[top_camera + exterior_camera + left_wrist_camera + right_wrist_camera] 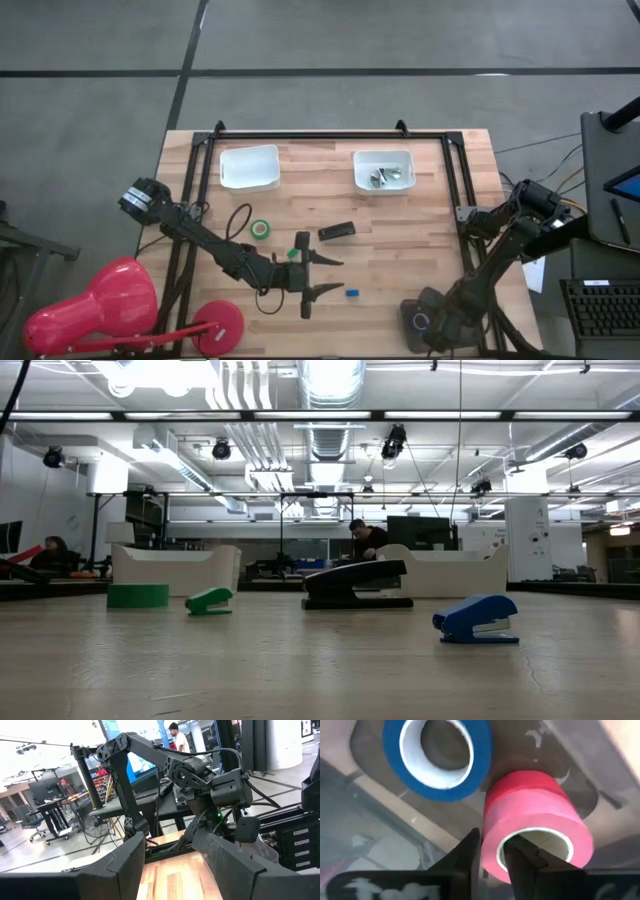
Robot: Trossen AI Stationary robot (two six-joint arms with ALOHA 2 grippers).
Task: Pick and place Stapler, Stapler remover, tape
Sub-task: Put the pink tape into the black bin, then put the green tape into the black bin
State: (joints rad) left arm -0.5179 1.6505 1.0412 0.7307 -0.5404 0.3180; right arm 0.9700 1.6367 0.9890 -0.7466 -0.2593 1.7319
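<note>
- The pale wooden plank surface (pixel 420 250) carries everything but the tape rolls in the right wrist view; a dark metal frame runs along its far and side edges.
- The left arm reaches in from the left edge. Its tool (pixel 335 276) hangs over the near middle of the surface with both fingers spread wide and nothing between them.
- The right arm folds down at the near-right corner, its tool (pixel 492 852) pointing downward.
- Two white rectangular plastic bins stand at the far side: the left bin (pixel 226 170) holds nothing, while the right bin (pixel 358 170) holds some small silvery pieces.
- The small black bar-shaped stapler (pixel 336 231) lies flat near the middle, apart from the left tool and beyond it.
- The pink-red ring-shaped tape roll (pixel 540 815) is pinched at its wall by the right tool, one finger inside the core and one outside. It lies in what looks like a clear-walled container.
- The blue ring-shaped tape roll (pixel 437 745) lies just beside the pink-red one.
- The green ring-shaped tape roll (pixel 261 229) lies flat on the surface, left of the stapler.
- The small green clamp-shaped piece (pixel 209 601) sits between green roll and stapler; the small blue one (pixel 477 619) lies nearer, by the left tool.
</note>
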